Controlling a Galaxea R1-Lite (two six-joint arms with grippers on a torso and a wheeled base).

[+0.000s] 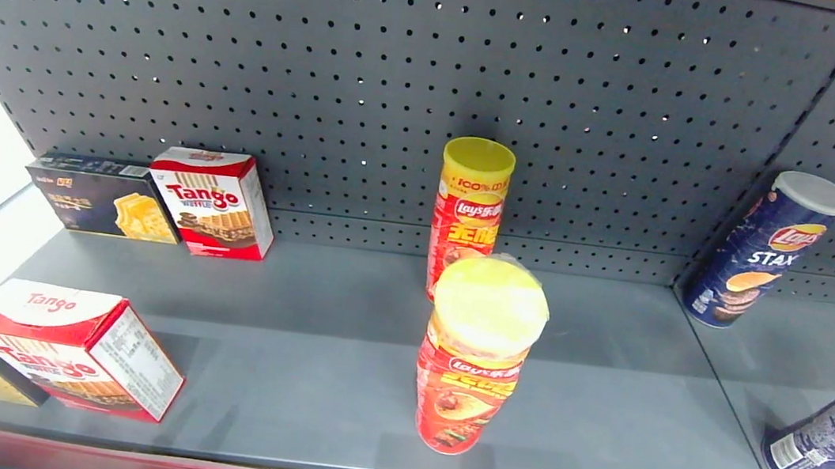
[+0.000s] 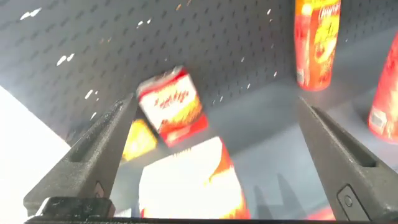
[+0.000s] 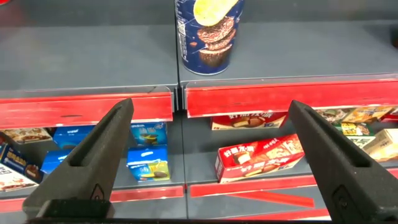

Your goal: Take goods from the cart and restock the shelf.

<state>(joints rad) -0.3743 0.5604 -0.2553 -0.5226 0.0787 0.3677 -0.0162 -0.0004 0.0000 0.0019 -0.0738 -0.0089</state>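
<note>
The left hand (image 2: 216,104) is open and empty, its fingers spread toward the near wafer box (image 1: 76,352) at the left of the grey shelf (image 1: 307,356). The right hand (image 3: 211,104), also open and empty, faces the shelf's red front edge below a blue can (image 3: 208,34). A near red can (image 1: 473,369) and a far red can (image 1: 468,209) stand upright mid-shelf.

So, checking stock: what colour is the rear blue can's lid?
Pale grey lid; best in head view.

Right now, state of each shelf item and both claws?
front red can: upright, lid on
back red can: upright, lid on
rear blue can: standing, lid on
front wafer box: standing, closed
back wafer box: standing, closed
left claw: open, empty
right claw: open, empty
</note>
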